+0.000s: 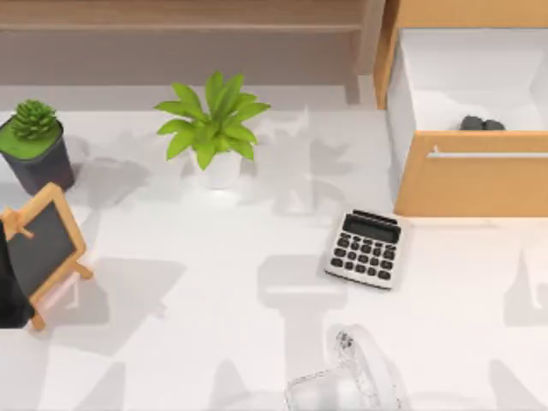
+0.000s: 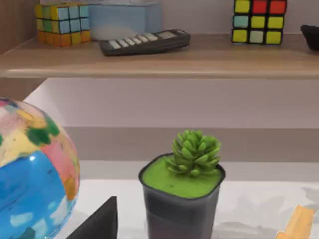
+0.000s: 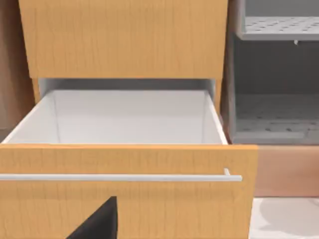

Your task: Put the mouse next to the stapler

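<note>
The mouse [image 1: 482, 124], small, dark grey and two-lobed, lies inside the open white drawer [image 1: 467, 86] at the table's back right. A pale, glassy object that looks like the stapler [image 1: 347, 381] rests at the front middle of the table, far from the mouse. A dark part of my left arm [image 1: 7, 287] sits at the table's left edge, and a dark piece of its gripper [image 2: 99, 224] shows in the left wrist view. A dark piece of my right gripper [image 3: 99, 219] faces the wooden drawer front [image 3: 124, 199], below its silver handle [image 3: 119, 177].
A grey-and-black calculator [image 1: 364, 248] lies right of centre. A leafy plant in a white pot [image 1: 214, 128] stands at the back, a succulent in a dark pot [image 1: 34, 145] at back left, and a small chalkboard easel [image 1: 43, 248] at left. A globe [image 2: 30, 174] is near the left gripper.
</note>
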### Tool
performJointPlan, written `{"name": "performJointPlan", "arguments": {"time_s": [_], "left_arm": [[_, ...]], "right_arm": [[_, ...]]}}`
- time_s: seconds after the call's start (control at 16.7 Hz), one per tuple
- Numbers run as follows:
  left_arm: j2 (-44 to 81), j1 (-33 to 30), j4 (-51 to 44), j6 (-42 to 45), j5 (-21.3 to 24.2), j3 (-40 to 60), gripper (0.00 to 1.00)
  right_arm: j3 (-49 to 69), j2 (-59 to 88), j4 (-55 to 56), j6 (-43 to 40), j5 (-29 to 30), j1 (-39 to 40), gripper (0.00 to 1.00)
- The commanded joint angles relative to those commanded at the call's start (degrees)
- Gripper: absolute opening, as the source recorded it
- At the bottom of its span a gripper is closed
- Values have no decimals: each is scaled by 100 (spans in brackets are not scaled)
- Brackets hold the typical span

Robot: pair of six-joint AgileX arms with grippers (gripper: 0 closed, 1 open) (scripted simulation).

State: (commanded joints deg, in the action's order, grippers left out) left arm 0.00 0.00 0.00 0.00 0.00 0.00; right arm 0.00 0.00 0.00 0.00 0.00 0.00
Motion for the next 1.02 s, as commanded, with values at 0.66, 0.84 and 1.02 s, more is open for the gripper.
{"name": "performJointPlan", "arguments": {"time_s": [0.66, 0.84, 1.02], "left_arm": [[0, 0, 0, 0, 0, 0, 100], [0, 0, 0, 0, 0, 0, 100], [0, 0, 0, 0, 0, 0, 100]], "right_arm": [[2551, 2662, -1503, 575, 60, 176, 100], [4192, 4519, -2377, 911, 94, 285, 100], [5947, 6589, -3301, 1256, 133, 419, 100]]}}
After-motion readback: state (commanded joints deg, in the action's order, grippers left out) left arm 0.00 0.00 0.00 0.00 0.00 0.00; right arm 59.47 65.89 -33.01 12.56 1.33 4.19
